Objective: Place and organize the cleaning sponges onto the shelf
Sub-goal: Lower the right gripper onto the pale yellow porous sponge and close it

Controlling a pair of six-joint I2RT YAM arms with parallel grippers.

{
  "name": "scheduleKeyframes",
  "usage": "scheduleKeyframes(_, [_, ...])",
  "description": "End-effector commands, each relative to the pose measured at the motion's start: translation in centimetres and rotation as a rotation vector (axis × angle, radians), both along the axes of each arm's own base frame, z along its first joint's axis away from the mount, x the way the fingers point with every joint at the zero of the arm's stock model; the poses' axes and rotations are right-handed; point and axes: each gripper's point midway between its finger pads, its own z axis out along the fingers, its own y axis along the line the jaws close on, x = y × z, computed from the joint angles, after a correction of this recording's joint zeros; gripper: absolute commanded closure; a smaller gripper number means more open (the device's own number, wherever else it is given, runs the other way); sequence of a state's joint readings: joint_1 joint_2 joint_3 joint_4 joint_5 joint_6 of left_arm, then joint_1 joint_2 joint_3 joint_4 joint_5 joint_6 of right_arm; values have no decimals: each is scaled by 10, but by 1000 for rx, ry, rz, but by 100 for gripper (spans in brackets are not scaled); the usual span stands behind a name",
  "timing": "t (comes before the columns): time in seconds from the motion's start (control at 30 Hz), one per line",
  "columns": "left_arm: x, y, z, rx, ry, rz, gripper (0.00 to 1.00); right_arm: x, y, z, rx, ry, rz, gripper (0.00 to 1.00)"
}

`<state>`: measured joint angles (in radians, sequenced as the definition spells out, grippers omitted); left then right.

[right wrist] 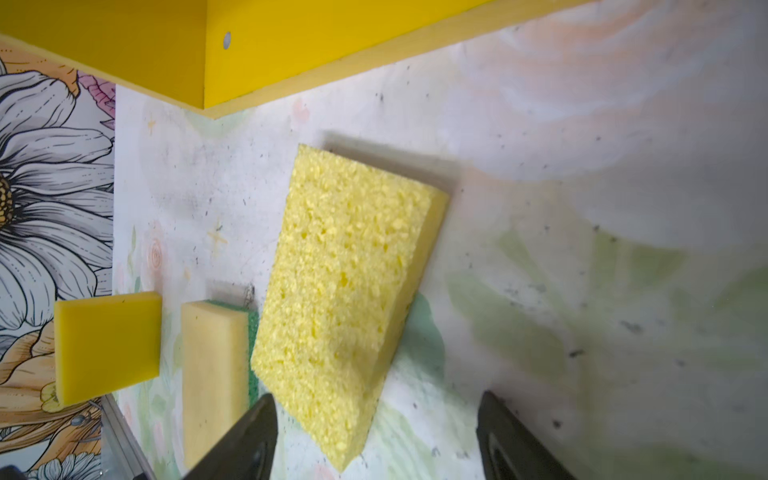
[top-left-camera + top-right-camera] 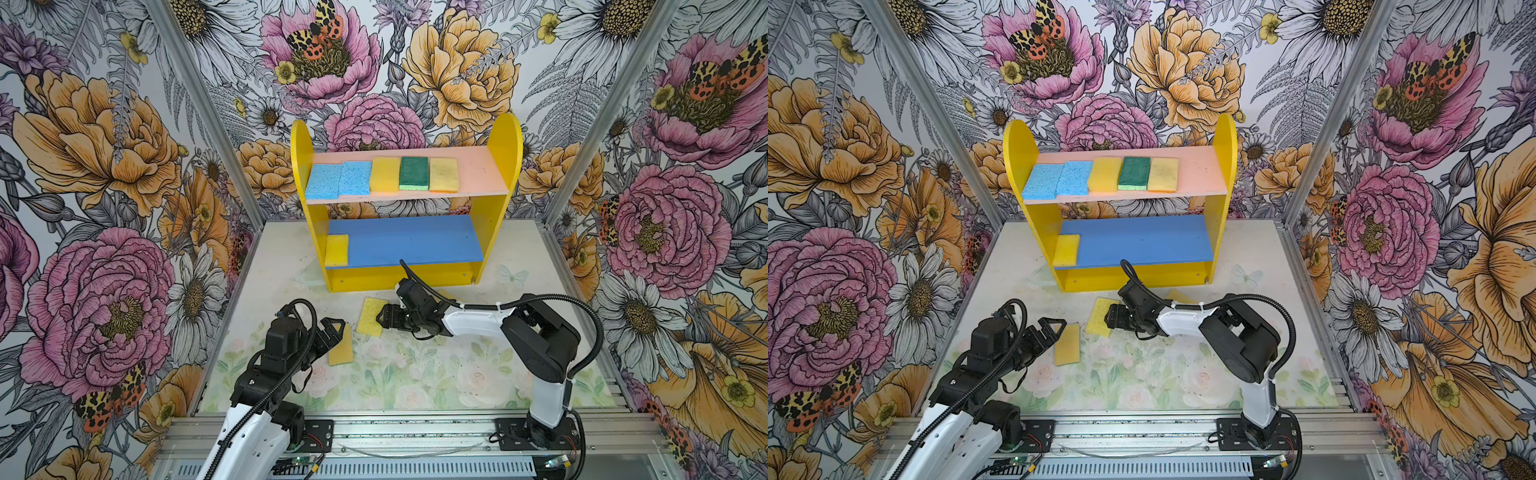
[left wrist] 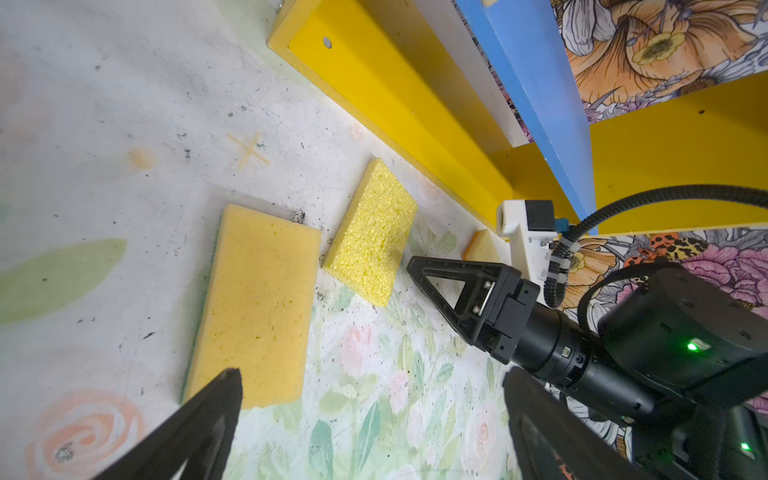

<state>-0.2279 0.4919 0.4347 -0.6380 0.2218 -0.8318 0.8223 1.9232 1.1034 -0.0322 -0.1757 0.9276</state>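
Observation:
The shelf (image 2: pixel 503 166) holds two blue, one yellow, one green and one tan sponge on its pink board, and a yellow sponge (image 2: pixel 336 249) on the blue board. A porous yellow sponge (image 2: pixel 371 316) (image 1: pixel 345 282) lies on the mat before the shelf. My right gripper (image 2: pixel 380 318) (image 1: pixel 376 399) is open, and the sponge's near corner sits between its fingers. A tan sponge with a green underside (image 2: pixel 341 349) (image 3: pixel 257 303) lies beside it. My left gripper (image 2: pixel 338 326) (image 3: pixel 372 378) is open and empty, raised near that sponge.
Another tan sponge (image 2: pixel 1179 296) (image 3: pixel 480 245) lies mostly hidden behind my right arm, near the shelf base. A smooth yellow sponge (image 1: pixel 108 345) shows near the left wall. Flowered walls enclose the mat (image 2: pixel 415 374) on three sides.

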Motion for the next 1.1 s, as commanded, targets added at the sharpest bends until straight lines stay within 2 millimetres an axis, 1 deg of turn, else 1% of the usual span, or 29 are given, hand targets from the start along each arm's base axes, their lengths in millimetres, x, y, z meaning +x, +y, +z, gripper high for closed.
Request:
scheduleKeyframes(0.0, [7,-8,9,-57,-39,-32,1,14,6,-2,-18,-7,-45,31])
scheduleKeyframes(0.13, [11,-11,7,-73,-43,-57,1,20,11,-8,-36,0,-69,41])
scheduleKeyframes(0.3, [13,-14,14,-103,-78,-77,1,21,14,-11,-96,-3,-97,50])
scheduleKeyframes(0.47, [15,-18,20,-140,-111,-102,1,15,10,-15,-156,-7,-135,62])
scheduleKeyframes(0.6, [17,-21,23,-169,-125,-125,1,11,12,-18,-169,-3,-146,72])
scheduleKeyframes(0.7, [18,-22,25,-189,-137,-134,1,10,14,-15,-185,-18,-153,78])
scheduleKeyframes(0.87, [19,-25,26,-213,-138,-153,1,13,16,-8,-188,-35,-159,98])
scheduleKeyframes(0.9, [19,-25,25,-215,-135,-154,1,13,17,-5,-182,-40,-160,100])
scheduleKeyframes(0.97, [20,-26,26,-218,-138,-157,1,13,18,5,-171,-57,-160,100])
scheduleKeyframes(1.07, [20,-25,26,-218,-138,-154,1,14,15,25,-154,-95,-154,100])
